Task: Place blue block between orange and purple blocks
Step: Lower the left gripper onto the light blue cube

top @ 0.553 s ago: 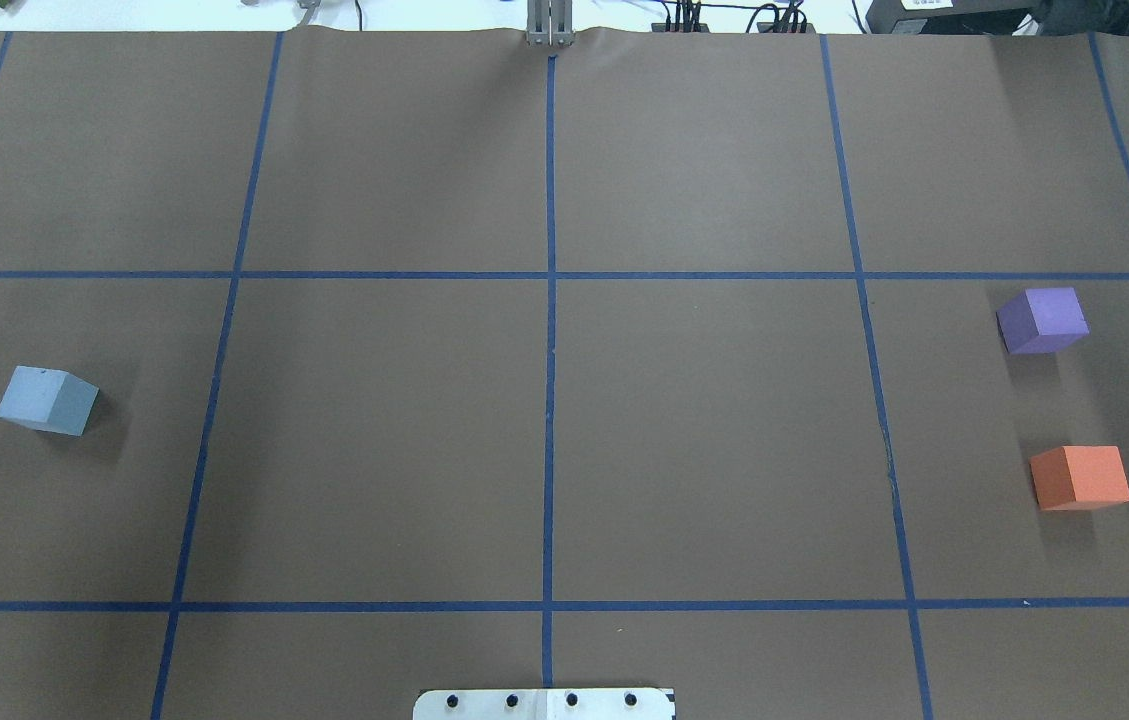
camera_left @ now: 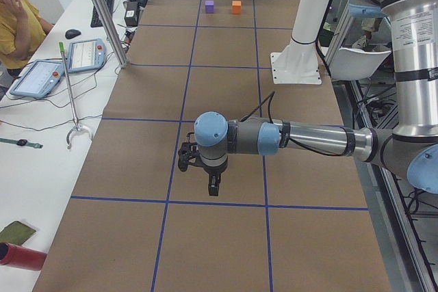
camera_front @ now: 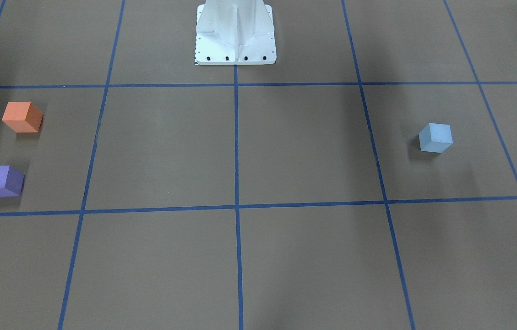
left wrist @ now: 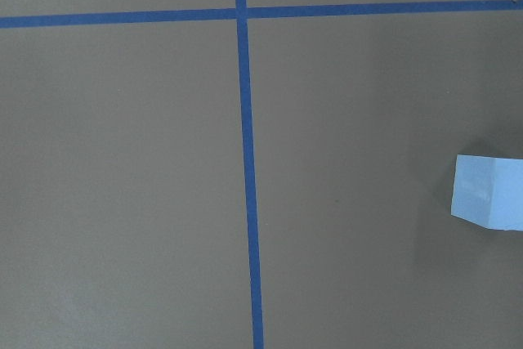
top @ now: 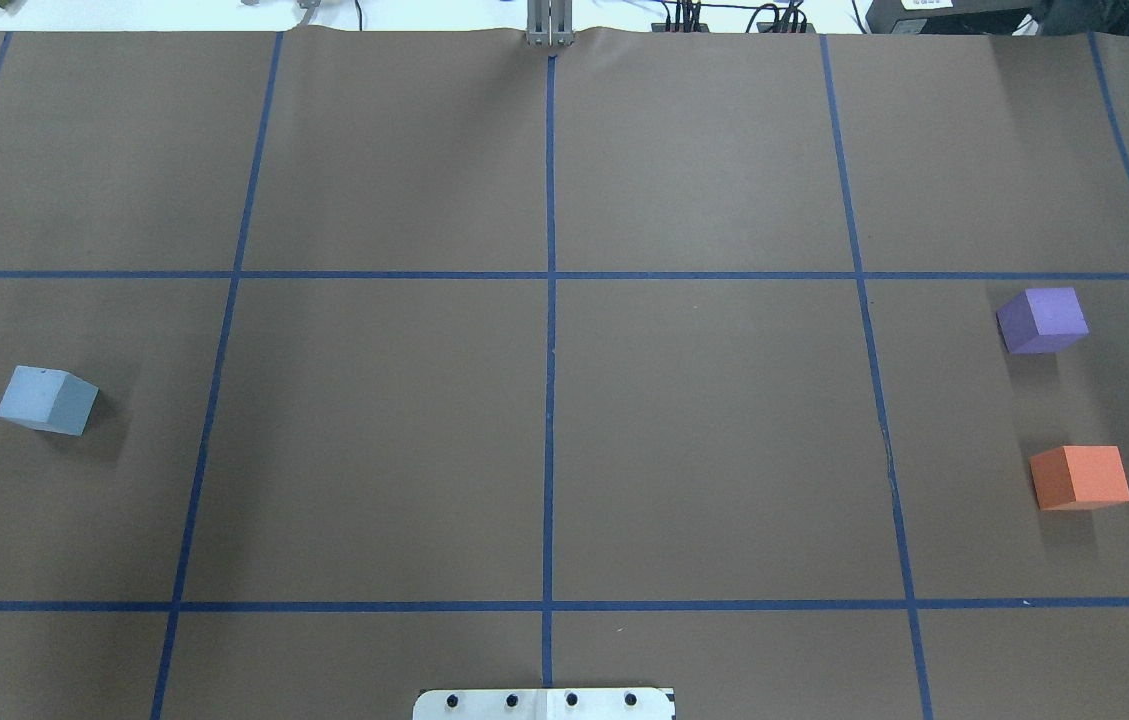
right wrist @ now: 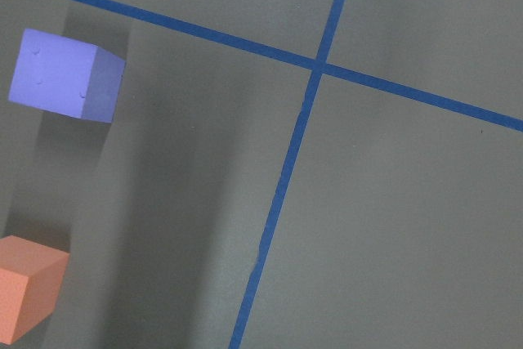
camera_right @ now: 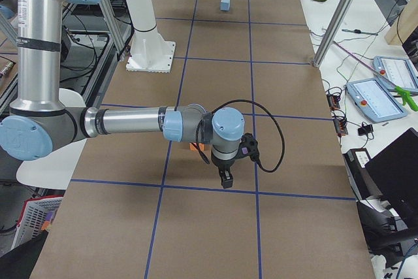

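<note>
I'm at the very start of the pick: the blue block [top: 46,400] sits alone on the counter [top: 704,430] on my left side, untouched and turned at an angle to the tape grid. The purple block [top: 1044,320] and orange block [top: 1081,478] sit well apart from it at the far right, near each other with a bare gap between them. The left claw [camera_left: 214,186] hangs above the counter near the blue block, and the right claw [camera_right: 225,178] hovers beside the orange block. Both show only in the side views, so I cannot tell whether either is spread or closed. The left wrist view catches the blue block at its right edge only, so I would first centre it. Next I would twist the wrist to square the fingers with two opposite faces, then descend straight. I judge the gap snug, so a centred, level grip matters, or the release could nudge a neighbour.
</note>
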`<state>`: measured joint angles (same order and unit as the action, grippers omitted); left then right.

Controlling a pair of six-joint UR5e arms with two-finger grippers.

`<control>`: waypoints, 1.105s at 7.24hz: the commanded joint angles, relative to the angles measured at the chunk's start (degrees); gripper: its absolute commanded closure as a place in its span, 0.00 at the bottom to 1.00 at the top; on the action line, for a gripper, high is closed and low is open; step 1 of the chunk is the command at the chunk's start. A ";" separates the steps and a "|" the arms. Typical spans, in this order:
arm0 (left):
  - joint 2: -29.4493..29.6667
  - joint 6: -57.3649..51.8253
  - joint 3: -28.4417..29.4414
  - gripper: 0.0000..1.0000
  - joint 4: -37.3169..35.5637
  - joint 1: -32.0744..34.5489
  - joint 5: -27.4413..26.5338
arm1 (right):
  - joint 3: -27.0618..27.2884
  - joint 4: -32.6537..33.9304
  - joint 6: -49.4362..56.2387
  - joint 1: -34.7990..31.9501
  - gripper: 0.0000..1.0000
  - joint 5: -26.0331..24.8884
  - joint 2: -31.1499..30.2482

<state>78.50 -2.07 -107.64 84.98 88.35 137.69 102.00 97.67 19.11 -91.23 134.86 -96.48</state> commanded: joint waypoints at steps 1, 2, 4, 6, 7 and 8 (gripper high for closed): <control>-0.01 -0.22 -0.64 0.00 0.27 -0.02 -0.31 | 0.04 -0.03 0.14 0.00 0.00 0.06 -0.11; -0.18 0.13 -0.99 0.00 0.36 -0.02 0.30 | 0.04 -0.03 0.14 0.00 0.00 0.06 -0.11; -0.62 -0.31 -0.20 0.00 0.63 -0.11 0.65 | 0.13 -0.11 0.05 0.00 0.00 0.14 0.07; -0.10 3.00 0.15 0.00 4.82 -4.83 6.84 | 0.13 -0.11 0.05 0.09 0.00 0.06 0.07; 2.86 7.47 0.59 0.00 7.46 -13.12 5.94 | 0.13 -0.11 0.05 0.09 0.00 0.06 0.16; 5.94 10.91 0.50 0.00 9.13 -17.03 1.23 | -0.05 -1.59 0.05 0.09 0.00 0.06 0.16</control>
<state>81.14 4.44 -107.28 91.63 77.36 142.06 102.10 97.20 19.16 -91.15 134.92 -96.35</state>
